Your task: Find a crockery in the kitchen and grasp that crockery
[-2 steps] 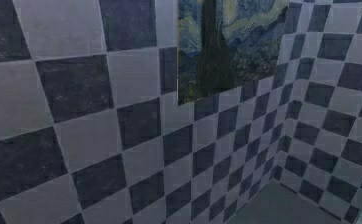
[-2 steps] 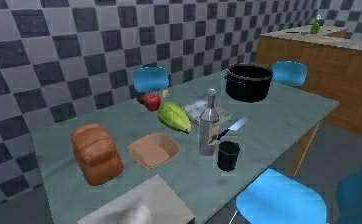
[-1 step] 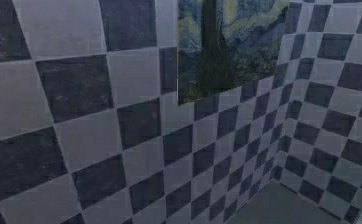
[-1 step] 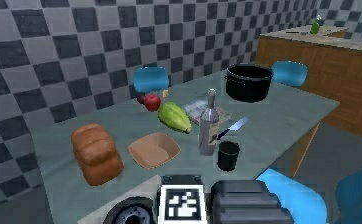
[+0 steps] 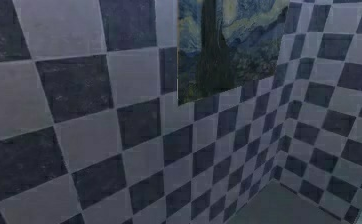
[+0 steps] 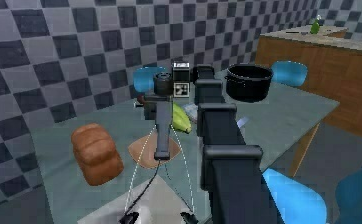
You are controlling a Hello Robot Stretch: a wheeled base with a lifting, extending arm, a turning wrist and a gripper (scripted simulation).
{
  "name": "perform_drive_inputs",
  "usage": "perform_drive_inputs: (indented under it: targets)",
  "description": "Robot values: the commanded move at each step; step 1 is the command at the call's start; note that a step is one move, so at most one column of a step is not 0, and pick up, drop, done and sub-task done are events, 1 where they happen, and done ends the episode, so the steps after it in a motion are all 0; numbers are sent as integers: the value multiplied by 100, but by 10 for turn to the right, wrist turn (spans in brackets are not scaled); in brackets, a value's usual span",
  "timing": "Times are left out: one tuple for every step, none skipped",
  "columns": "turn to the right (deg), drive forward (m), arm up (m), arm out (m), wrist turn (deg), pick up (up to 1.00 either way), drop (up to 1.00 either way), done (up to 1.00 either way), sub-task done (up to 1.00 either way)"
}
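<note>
Claw [image 6: 157,110] over the table; you can't tell grip state or load. Bread loaf [image 6: 96,152] lower left of claw, black pot [image 6: 247,82] to right.

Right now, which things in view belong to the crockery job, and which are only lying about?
For the job: end effector; flat brown piece on the table at it, perhaps a plate. Whether the end effector holds anything, I cannot tell.

Lying about: bread loaf; black pot; yellow-green thing; blue chair; painting.
</note>
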Motion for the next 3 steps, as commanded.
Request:
perform_drive_inputs:
  targets:
    - [0, 0, 0, 0, 450, 0, 0, 0, 0]
    - [0, 0, 0, 0, 450, 0, 0, 0, 0]
    - [0, 0, 0, 0, 450, 0, 0, 0, 0]
